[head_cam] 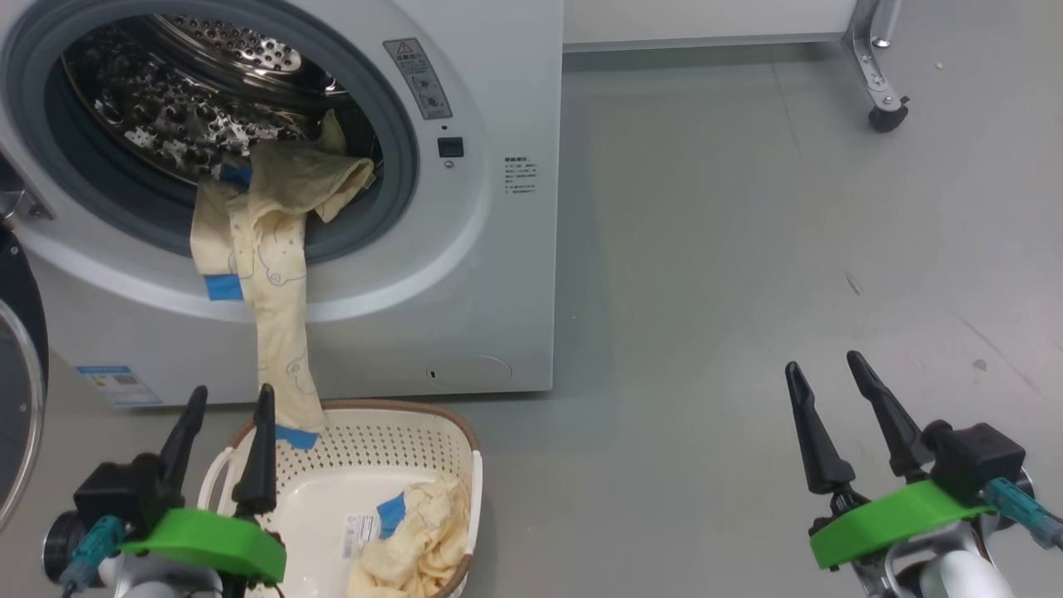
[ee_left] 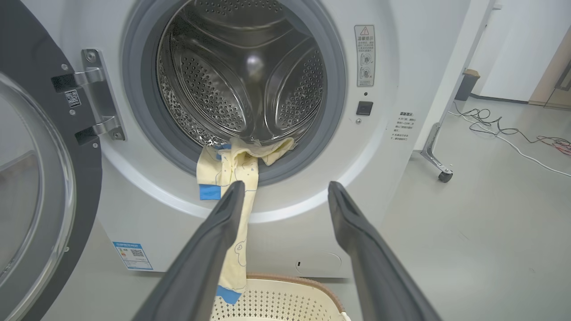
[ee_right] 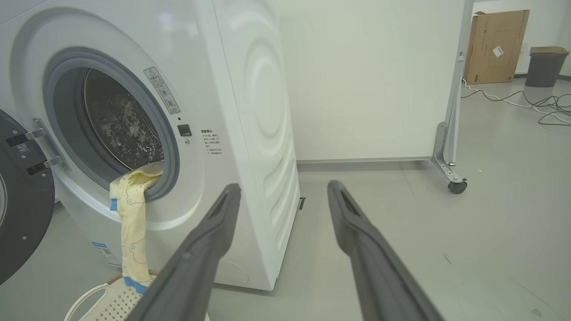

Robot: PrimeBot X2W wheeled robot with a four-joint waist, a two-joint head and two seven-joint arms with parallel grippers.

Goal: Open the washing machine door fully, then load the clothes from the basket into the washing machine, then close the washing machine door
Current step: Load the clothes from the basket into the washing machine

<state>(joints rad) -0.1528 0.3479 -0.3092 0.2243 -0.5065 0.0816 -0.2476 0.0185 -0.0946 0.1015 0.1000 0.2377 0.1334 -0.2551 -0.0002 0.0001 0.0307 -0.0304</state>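
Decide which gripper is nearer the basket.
Left. The left gripper sits at the basket's left edge; the right gripper is well off to its right, over the floor.

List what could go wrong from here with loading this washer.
1. The hanging yellow garment drapes over the grey gasket with its blue cuff down in the basket. Shutting the washing machine door now would likely pinch it.
2. Only its top lies inside the drum, so a nudge might make it slip out.
3. A crumpled garment lies in the basket and could be left behind.
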